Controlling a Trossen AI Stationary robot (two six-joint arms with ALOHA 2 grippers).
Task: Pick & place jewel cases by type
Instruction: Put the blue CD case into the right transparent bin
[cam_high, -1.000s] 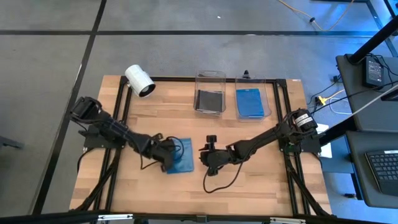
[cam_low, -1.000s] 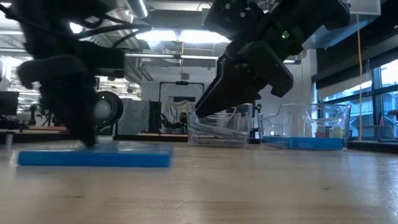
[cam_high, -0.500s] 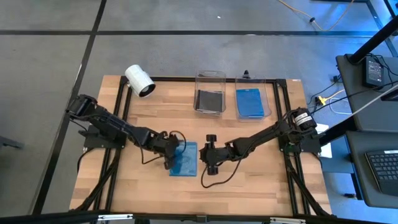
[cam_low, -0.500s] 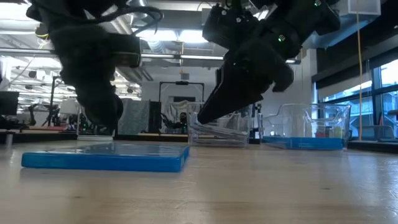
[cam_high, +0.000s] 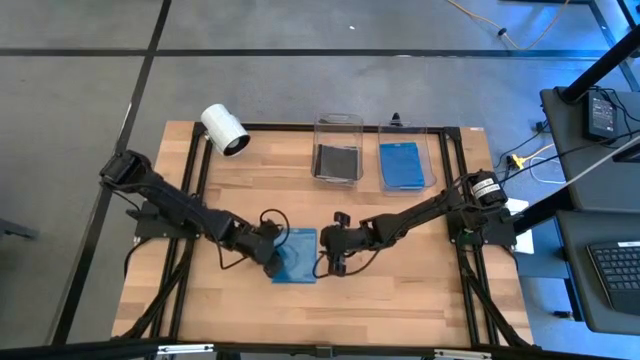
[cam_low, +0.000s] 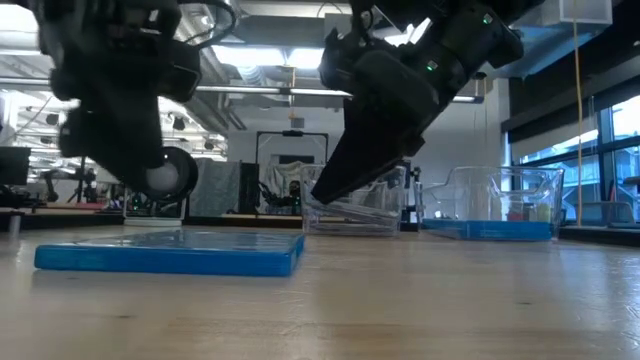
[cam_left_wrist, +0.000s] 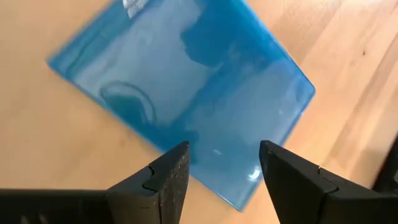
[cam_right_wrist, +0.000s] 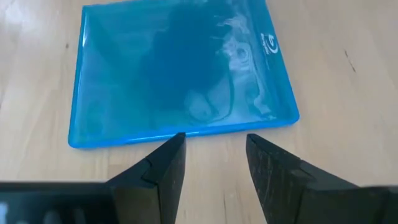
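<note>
A translucent blue jewel case (cam_high: 298, 256) lies flat on the wooden table, also in the low view (cam_low: 170, 252). My left gripper (cam_high: 274, 256) hangs open just above the case's left edge, its fingers (cam_left_wrist: 224, 165) over the near corner of the case (cam_left_wrist: 186, 93) without touching it. My right gripper (cam_high: 326, 260) stands open just right of the case, tilted down toward it; its fingertips (cam_right_wrist: 214, 146) are off the case's edge (cam_right_wrist: 180, 134). Both fingertips are clear of the table in the low view.
Two clear bins stand at the far middle: the left one (cam_high: 338, 148) holds a dark jewel case, the right one (cam_high: 405, 155) a blue one. A white cylindrical camera (cam_high: 224, 130) lies at the far left. Bare wood lies near the front edge.
My left gripper has risen off the blue case and rolled about its pointing line. My right gripper has barely moved from its place, but has rolled too. The case has turned slightly on the table and now lies still.
</note>
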